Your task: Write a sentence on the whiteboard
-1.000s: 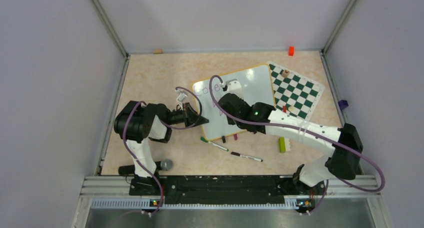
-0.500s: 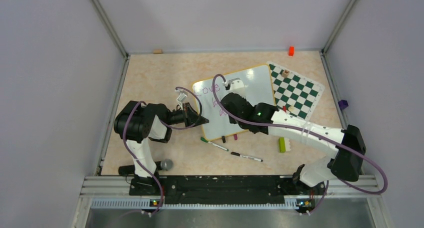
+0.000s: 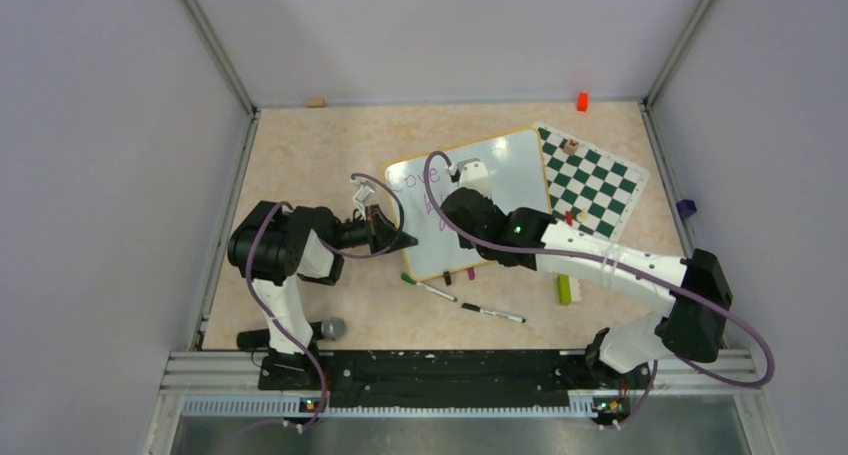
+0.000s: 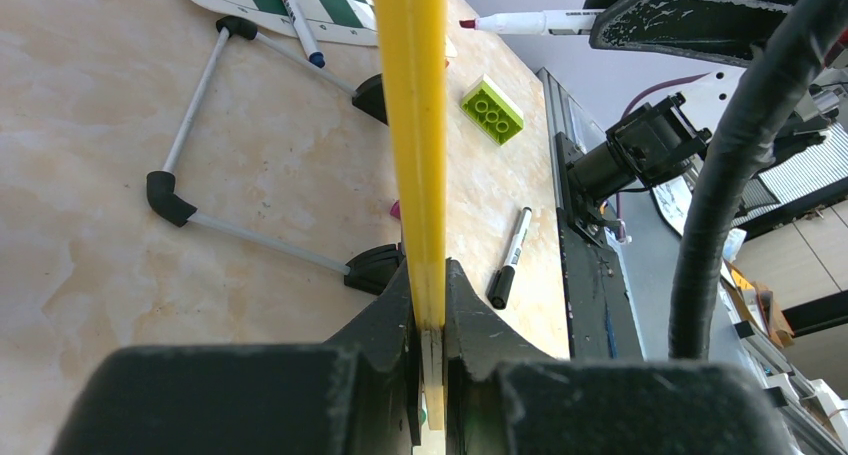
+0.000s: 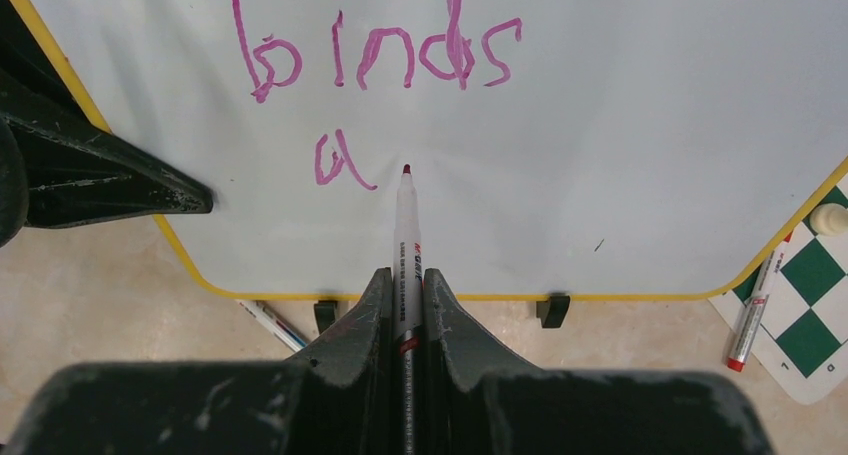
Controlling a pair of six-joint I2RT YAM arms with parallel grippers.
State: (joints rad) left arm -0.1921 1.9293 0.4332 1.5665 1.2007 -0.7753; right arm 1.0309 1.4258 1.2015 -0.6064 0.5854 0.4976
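Right gripper [image 5: 408,280]: matte black fingers, scuffed, pressed in on the slim white barrel of a marker [image 5: 406,225], dark red tip forward. The tip sits just right of a lone looped "a" on the whiteboard [image 5: 620,125]; whether it touches the surface I cannot tell. Board is glossy white with rounded corners and a thin orange-yellow rim, propped at a tilt on the table [image 3: 300,155], whose top is marbled beige. It lies mid-table between the two arms, its far right corner against the chess mat [image 3: 590,180], a flat sheet of green and white squares. The sentence [image 5: 370,55] is in purple-magenta strokes, thick and uneven: "binds" above, the "a" below. Two small black clip feet [image 5: 551,309] grip the board's lower edge. Left gripper [image 4: 428,285]: black fingers pinching the board's yellow rim edge-on, at its left side. Behind the board, a wire stand [image 4: 190,105] of grey rods with black elbow joints. A lime-green studded brick [image 4: 491,108] and a white pen [image 4: 509,258] with a black cap lie on the table nearby.
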